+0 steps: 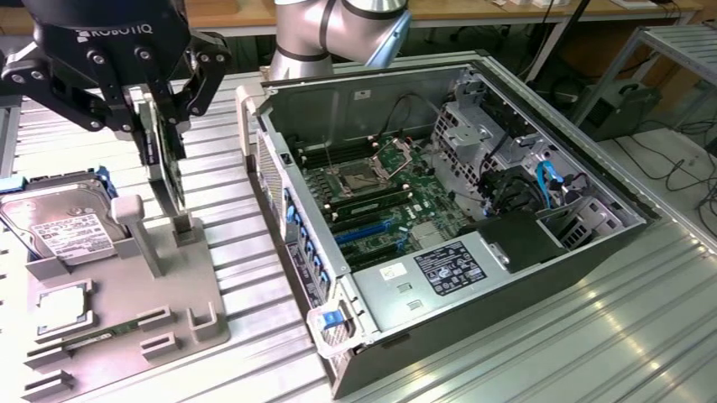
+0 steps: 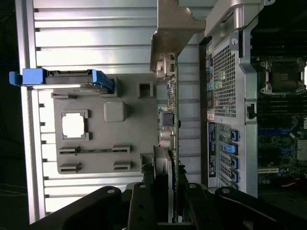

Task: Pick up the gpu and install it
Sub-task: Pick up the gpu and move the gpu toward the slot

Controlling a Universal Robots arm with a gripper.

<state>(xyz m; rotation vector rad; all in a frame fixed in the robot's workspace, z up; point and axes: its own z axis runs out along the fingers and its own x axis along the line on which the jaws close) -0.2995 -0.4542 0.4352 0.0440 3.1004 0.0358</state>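
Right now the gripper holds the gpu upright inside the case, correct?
No. The gripper holds the gpu upright, but outside the case, over the gray tray; the exterior view shows it.

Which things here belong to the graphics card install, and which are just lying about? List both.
For the job:
- graphics card, held upright in the gripper
- open computer case

Lying about:
- hard drive
- processor chip and memory stick, in the gray tray
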